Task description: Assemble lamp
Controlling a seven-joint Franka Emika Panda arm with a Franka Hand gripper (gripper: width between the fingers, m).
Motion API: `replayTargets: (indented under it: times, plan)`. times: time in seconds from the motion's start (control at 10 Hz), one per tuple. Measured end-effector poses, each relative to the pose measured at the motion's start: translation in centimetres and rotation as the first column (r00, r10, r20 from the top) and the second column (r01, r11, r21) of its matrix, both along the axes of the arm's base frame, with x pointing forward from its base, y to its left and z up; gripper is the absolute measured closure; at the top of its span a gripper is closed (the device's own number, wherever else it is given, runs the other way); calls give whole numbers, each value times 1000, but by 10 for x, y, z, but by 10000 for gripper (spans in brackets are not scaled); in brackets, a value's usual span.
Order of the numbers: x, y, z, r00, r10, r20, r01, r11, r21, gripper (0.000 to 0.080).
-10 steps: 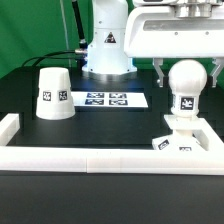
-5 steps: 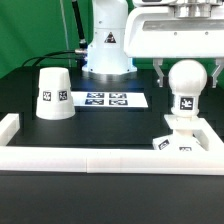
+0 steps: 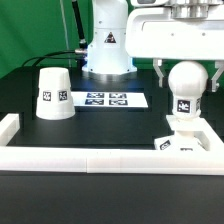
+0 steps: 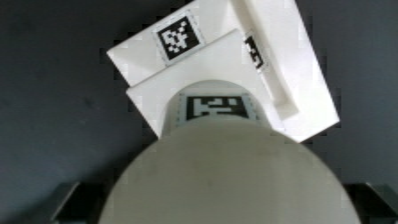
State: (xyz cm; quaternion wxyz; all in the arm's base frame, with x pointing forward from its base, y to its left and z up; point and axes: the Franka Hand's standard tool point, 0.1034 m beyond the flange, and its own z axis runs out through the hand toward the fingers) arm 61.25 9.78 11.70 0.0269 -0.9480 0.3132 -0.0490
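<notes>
The base column (image 3: 105,48) is rounded, glossy white, with a black triangular warning mark (image 3: 108,41); black cables (image 3: 62,50) run beside it, well away from the end effector (image 3: 188,72). The hand housing (image 3: 165,35) is boxy and white; its fingers (image 3: 160,70) are slim and dark.

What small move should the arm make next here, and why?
Probably keep turning the white ball-shaped plastic bulb to screw it in. The gripper holds it, and its neck stands upright in the small flat square white plastic base; how deep it sits cannot be told. The white tapered plastic shade stands apart.
</notes>
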Motion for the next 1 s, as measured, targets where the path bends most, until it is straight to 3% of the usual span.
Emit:
replayTargets:
  times: [0.6, 1.0]
  plan:
    - [-3, 2, -1, 916, -400, -31, 401, 915, 37, 220]
    - [-4, 4, -2, 770, -634, -63, 637, 768, 59, 220]
